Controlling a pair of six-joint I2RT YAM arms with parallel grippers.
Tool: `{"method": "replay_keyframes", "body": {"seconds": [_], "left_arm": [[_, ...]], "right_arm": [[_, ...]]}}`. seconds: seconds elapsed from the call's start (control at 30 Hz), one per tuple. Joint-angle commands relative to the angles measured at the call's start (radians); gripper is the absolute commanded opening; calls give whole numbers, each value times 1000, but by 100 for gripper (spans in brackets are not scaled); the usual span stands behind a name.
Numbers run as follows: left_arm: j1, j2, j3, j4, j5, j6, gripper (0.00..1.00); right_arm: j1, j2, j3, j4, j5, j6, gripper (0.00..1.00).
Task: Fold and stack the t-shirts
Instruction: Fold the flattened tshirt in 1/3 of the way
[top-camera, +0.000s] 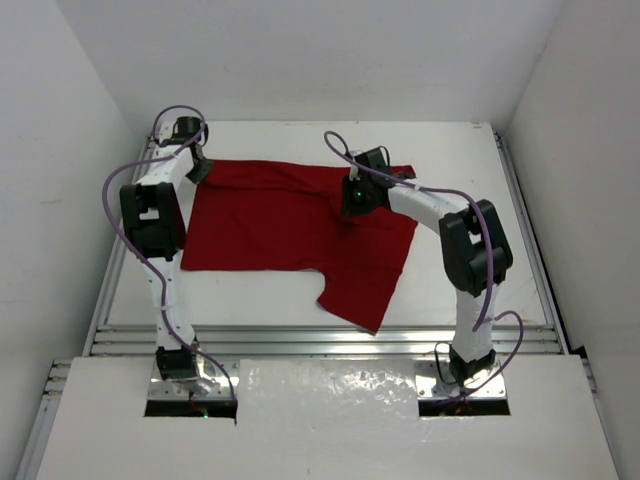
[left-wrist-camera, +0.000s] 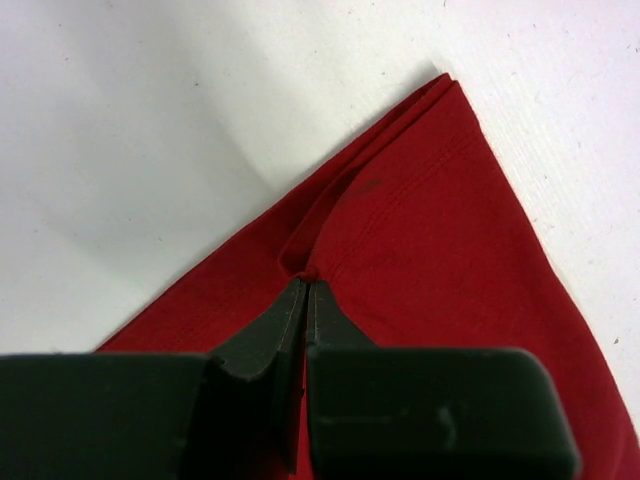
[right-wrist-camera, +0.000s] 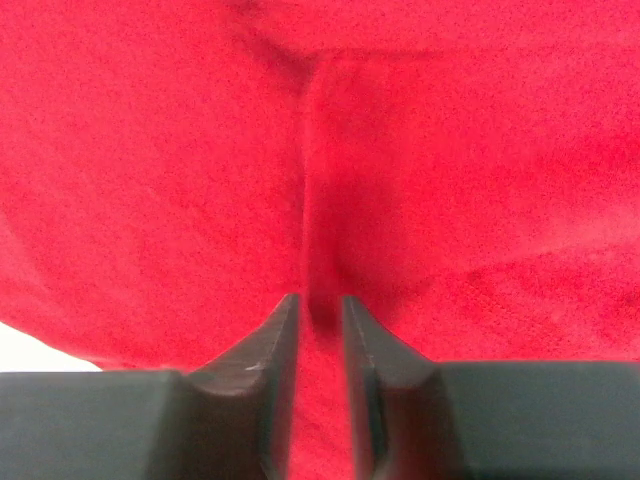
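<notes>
Item 1, garment. We are listing one plain dark red t-shirt, lying spread out and mostly flat on the white table, toward its far half. Its broad part is stretching from the left arm across to the right arm. A narrower part is reaching toward the near edge on the right and ending in a slanted corner just short of the metal rails.

Item 2, left gripper. We are finding it at the far left corner of the t-shirt. In the left wrist view its dark fingers are pressing together with a small pucker of red fabric nipped at their tips. A raised fold is running from there to the hemmed corner of the cloth, which is resting on the bare table.

Item 3, right gripper. We are finding it over the t-shirt, in from its far edge, right of centre, with creases gathering around it. In the right wrist view its fingers are standing only narrowly apart, and a soft upright ridge of the fabric is lying loose beneath the gap between them.

Item 4, fittings. We are noting a purple cable looping along each arm.
</notes>
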Motion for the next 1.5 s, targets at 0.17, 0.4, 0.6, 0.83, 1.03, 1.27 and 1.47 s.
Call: {"method": "replay_keyframes", "body": {"seconds": [0.17, 0.4, 0.6, 0.83, 1.03, 1.27, 1.47], "left_arm": [[16, -30, 39, 18, 0, 18, 0], [16, -26, 33, 18, 0, 17, 0], [16, -29, 30, 18, 10, 15, 0], [17, -26, 29, 18, 12, 15, 0], [16, -23, 20, 23, 7, 12, 0], [16, -23, 13, 28, -2, 11, 0], [17, -20, 10, 32, -5, 4, 0]], "right_arm": [[-76, -95, -16, -7, -13, 17, 49], [-207, -135, -105, -9, 2, 14, 47], [-259, -80, -98, -17, 16, 5, 43], [-262, -2, -70, -37, 50, 15, 40], [-265, 15, -86, -27, 84, 12, 39], [-265, 5, -110, 12, -2, 24, 7], [-265, -76, -139, -15, 53, 40, 0]]}}
